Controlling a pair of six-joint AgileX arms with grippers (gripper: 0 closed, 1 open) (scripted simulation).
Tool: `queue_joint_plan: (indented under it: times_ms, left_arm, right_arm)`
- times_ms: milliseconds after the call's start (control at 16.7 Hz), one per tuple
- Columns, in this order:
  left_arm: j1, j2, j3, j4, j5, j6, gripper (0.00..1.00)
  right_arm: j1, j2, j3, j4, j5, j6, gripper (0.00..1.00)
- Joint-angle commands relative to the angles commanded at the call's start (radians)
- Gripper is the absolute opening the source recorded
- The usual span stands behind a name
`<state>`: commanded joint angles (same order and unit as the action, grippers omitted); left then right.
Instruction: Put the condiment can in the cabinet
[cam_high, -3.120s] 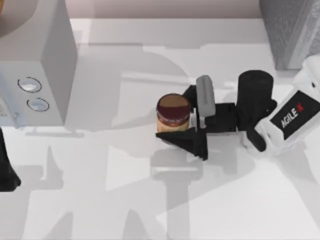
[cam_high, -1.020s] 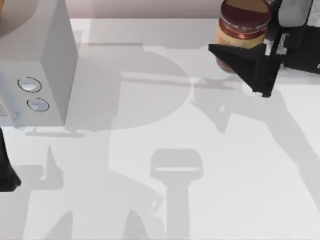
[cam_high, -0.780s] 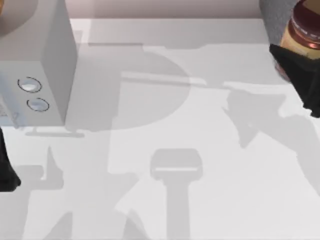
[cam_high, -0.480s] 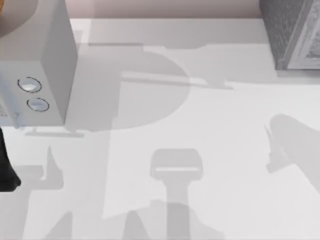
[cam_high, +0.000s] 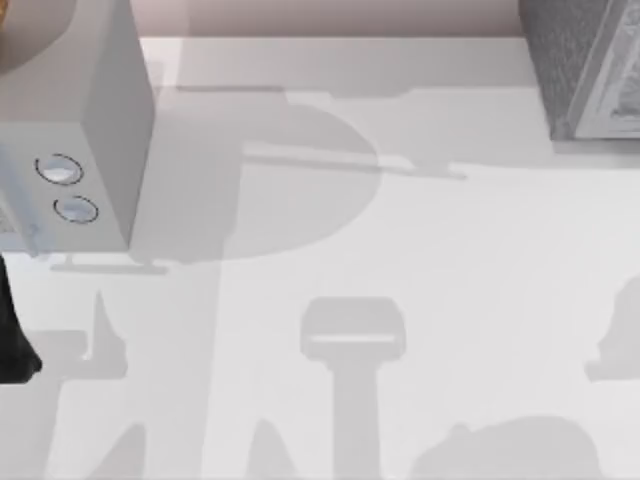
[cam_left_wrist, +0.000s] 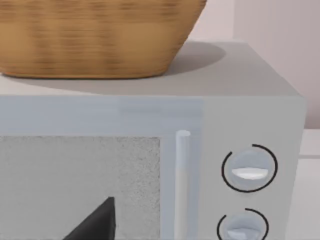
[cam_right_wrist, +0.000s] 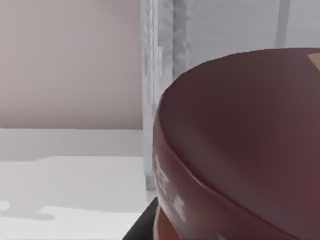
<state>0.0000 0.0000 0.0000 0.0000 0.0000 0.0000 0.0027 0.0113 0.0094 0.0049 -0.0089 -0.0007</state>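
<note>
Carrying step: the condiment can looms in the right wrist view, probably clamped by the right gripper, near the cabinet, upper right. Next: insertion.

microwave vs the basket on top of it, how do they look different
The microwave is a pale grey box with flat faces, a window and two round knobs; the basket is tan and woven, with curved sides that narrow toward its base. The microwave stands on the table; the basket rests on the microwave's top. Neither is touched by a gripper.
</note>
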Motion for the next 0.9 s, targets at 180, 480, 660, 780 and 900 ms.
queue_joint_plan:
  times_ms: [180, 480, 660, 780, 900]
  left_arm:
    - [0.000, 0.000, 0.000, 0.000, 0.000, 0.000, 1.00]
    - [0.000, 0.000, 0.000, 0.000, 0.000, 0.000, 1.00]
    - [0.000, 0.000, 0.000, 0.000, 0.000, 0.000, 1.00]
    - [0.000, 0.000, 0.000, 0.000, 0.000, 0.000, 1.00]
    - [0.000, 0.000, 0.000, 0.000, 0.000, 0.000, 1.00]
  right_arm:
    - [-0.003, -0.011, -0.009, -0.005, 0.009, 0.001, 0.00]
    - [0.004, 0.002, 0.002, -0.007, 0.007, 0.003, 0.00]
    - [0.021, 0.083, 0.096, -0.036, 0.013, 0.011, 0.00]
    - [0.036, 0.171, 0.211, -0.070, 0.024, 0.018, 0.00]
    - [0.051, 0.281, 0.358, -0.113, 0.041, 0.025, 0.00]
